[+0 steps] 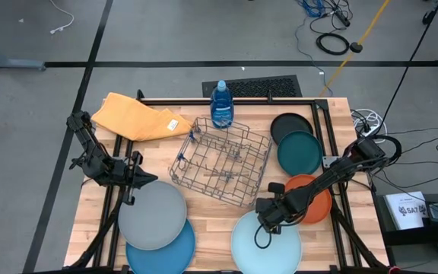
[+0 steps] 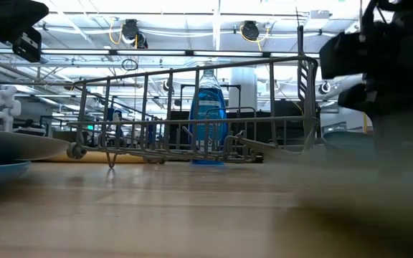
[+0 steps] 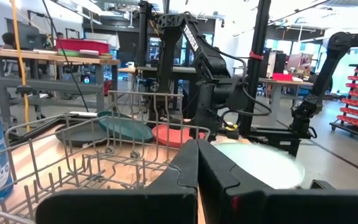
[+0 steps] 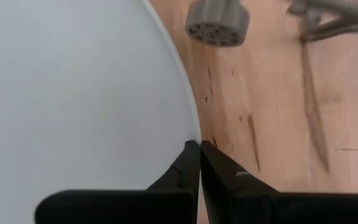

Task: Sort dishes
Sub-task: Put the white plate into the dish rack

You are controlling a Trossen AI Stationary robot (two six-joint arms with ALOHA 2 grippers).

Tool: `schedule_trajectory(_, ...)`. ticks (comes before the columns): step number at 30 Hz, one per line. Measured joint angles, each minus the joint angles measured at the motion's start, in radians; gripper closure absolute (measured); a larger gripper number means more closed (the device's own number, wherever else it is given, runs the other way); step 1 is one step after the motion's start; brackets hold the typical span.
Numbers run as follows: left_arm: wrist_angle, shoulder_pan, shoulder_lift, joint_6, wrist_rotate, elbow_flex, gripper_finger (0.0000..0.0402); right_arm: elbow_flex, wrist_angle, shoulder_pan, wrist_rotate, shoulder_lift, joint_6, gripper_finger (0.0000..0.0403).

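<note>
The light blue plate (image 1: 265,243) is tilted near the table's near edge. My right gripper (image 1: 268,222) hangs over its far left rim, fingers shut (image 4: 199,146), pointing down. The grey plate (image 1: 152,215) rests on the blue plate (image 1: 162,247) at the near left. My left gripper (image 1: 141,180) is shut (image 3: 197,149) and hovers just beyond the grey plate's far rim, touching nothing. On the right side lie the orange plate (image 1: 314,199), the dark teal plate (image 1: 299,152) and the black plate (image 1: 290,125), each overlapping its neighbour. My right gripper comes from above with its shut fingertips right at the light blue plate's rim (image 4: 194,134), on the side facing the rack. The plate is tilted up off the table on that side. Whether the fingertips touch the rim, I cannot tell.
A wire rack (image 1: 220,161) stands mid-table between the arms. A blue soap bottle (image 1: 220,105) is upright behind it, and a folded yellow cloth (image 1: 139,118) lies at the far left. Bare wood shows between the rack and the near plates.
</note>
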Motion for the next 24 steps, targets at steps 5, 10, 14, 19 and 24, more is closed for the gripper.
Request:
schedule_trajectory(5,0.001,0.0,0.0,0.004,0.018,0.0,0.0401,0.0,-0.007,0.001,0.003,-0.015,0.003,0.0402)
schedule_trajectory(10,0.004,0.0,0.0,0.006,0.018,0.0,0.0371,0.0,-0.016,0.005,0.008,-0.017,0.004,0.0402)
schedule_trajectory(14,0.005,0.0,0.02,-0.027,0.021,0.019,0.0324,0.0,-0.018,0.006,0.008,-0.019,0.004,0.0402)
schedule_trajectory(19,-0.032,0.0,0.147,-0.113,0.064,0.073,0.0275,0.0,-0.018,0.006,0.008,-0.019,0.004,0.0402)
schedule_trajectory(24,-0.08,0.0,0.401,-0.056,0.089,0.197,0.0259,0.001,-0.023,0.006,0.008,-0.02,0.004,0.0402)
